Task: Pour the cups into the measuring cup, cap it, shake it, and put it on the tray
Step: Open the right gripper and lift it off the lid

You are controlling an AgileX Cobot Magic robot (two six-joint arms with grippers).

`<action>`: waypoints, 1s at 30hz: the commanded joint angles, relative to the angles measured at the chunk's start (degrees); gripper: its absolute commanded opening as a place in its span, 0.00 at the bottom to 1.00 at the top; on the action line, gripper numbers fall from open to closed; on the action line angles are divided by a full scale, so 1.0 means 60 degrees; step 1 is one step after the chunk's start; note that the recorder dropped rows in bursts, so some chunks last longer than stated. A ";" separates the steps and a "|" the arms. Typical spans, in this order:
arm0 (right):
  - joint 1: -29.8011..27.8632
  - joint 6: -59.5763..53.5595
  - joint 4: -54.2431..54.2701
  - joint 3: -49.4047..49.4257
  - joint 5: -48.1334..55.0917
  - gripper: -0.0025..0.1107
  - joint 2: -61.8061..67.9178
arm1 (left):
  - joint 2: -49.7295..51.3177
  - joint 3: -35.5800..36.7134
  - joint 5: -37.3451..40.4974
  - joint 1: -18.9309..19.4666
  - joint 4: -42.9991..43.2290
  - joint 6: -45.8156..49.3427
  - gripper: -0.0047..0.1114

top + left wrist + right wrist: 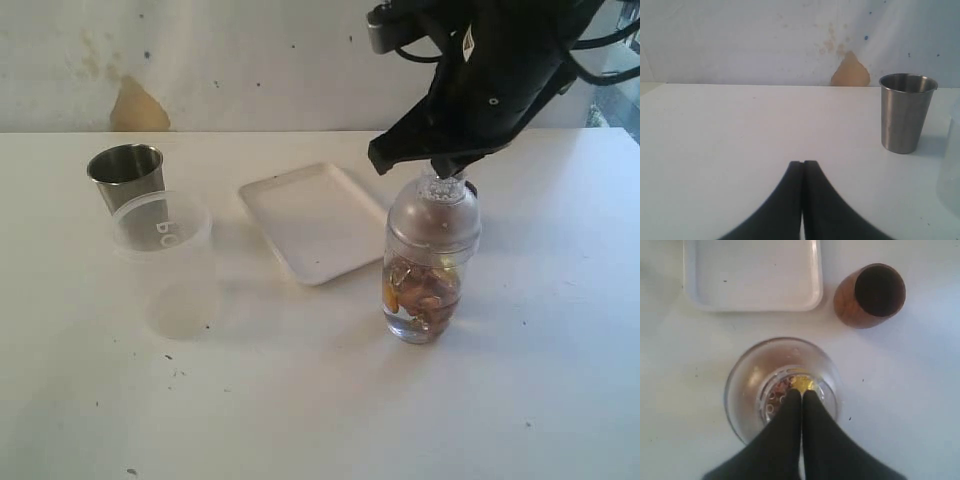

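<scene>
Exterior view: the right gripper (447,168) sits straight above the one measuring cup (424,290), tips at the cap (432,215) knob. One tray (318,220) lies just beside it, with one steel tumbler (127,172) and one tub (165,250) well off.

Left wrist view: the left gripper (803,164) is pressed together and holds nothing, tumbler ahead of it.

Right wrist view: fingers squeezed together on top of the cap, one wooden cup (870,295) and the tray just beyond.
</scene>
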 commanded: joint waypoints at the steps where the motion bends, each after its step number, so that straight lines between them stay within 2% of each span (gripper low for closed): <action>1: -0.0052 0.0124 0.0015 0.0035 0.0262 0.02 0.0151 | -0.0043 0.0042 0.0017 -0.0020 -0.0048 -0.0037 0.04; 11: -0.0052 0.0106 0.0341 0.0035 0.0342 0.02 0.0560 | -0.0043 0.0042 0.0017 -0.0020 -0.0048 -0.0037 0.04; 19: -0.0052 -0.0250 0.0300 0.0005 -0.0220 0.04 -0.0087 | -0.0043 0.0042 0.0017 -0.0020 -0.0048 -0.0037 0.04; 22: -0.0052 -0.0343 0.0300 0.0005 -0.0323 0.16 -0.0374 | -0.0043 0.0042 0.0017 -0.0020 -0.0048 -0.0037 0.04; 24: -0.0052 -0.0364 0.0300 0.0005 -0.0368 0.27 -0.0581 | -0.0043 0.0042 0.0017 -0.0020 -0.0048 -0.0037 0.04; 27: -0.0052 -0.0380 0.0300 0.0005 -0.0748 0.51 -0.1018 | -0.0043 0.0042 0.0017 -0.0020 -0.0048 -0.0037 0.04; 30: -0.0052 -0.0273 0.0300 0.0005 -0.0835 0.66 -0.1356 | -0.0043 0.0042 0.0017 -0.0020 -0.0048 -0.0037 0.04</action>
